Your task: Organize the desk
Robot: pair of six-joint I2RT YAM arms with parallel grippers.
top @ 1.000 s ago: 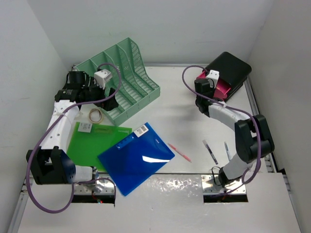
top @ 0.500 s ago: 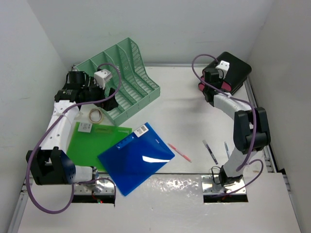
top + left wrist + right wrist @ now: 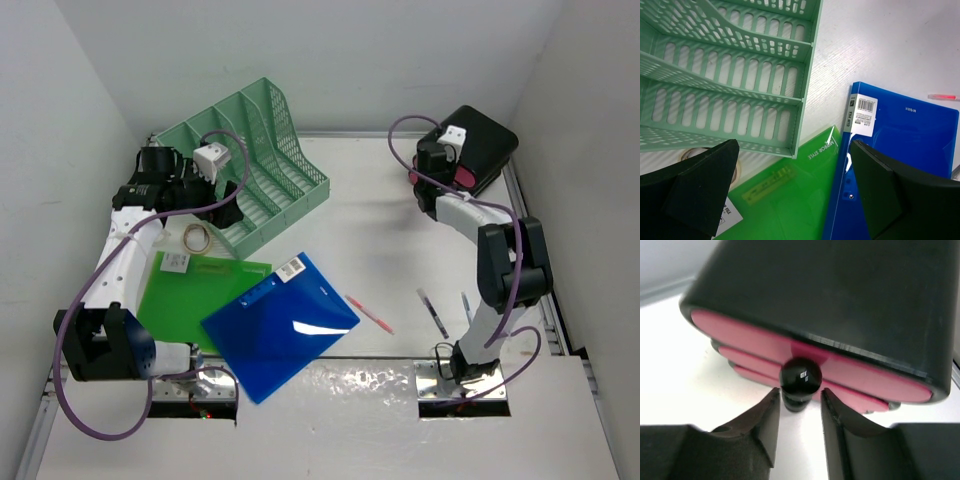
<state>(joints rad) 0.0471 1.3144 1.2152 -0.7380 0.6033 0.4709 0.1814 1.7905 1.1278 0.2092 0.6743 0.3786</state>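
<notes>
Because the right gripper (image 3: 800, 412) sits nose-on to the rounded black plastic drawer box with pink drawer fronts (image 3: 840, 300), the step in hand looks like working one of its drawers by the small round glossy black knob (image 3: 800, 376). The jaws stand a narrow way apart, the fingertips still just short of the knob. The pads do not press on it yet. The pink fronts appear flush with one another, so the drawers look closed.

To do this well, I would keep the jaws centred on the knob and move straight along the drawer's line. I would also go gently, as the box looks light and could slide or tip under an off-axis push. If letting go, the jaws should spread fully before backing away, so that no finger catches the knob and drags the drawer out.

The large flat white surface of the desk (image 3: 380, 225) spreads beneath both arms, with the box at its far right corner. The left gripper (image 3: 792, 165) hangs with jaws wide apart, holding nothing, above the corner of the mint-green slotted plastic file rack (image 3: 730, 75). A translucent green plastic folder (image 3: 790, 200) and a blue plastic folder (image 3: 905, 150) lie below it, not yet filed.
</notes>
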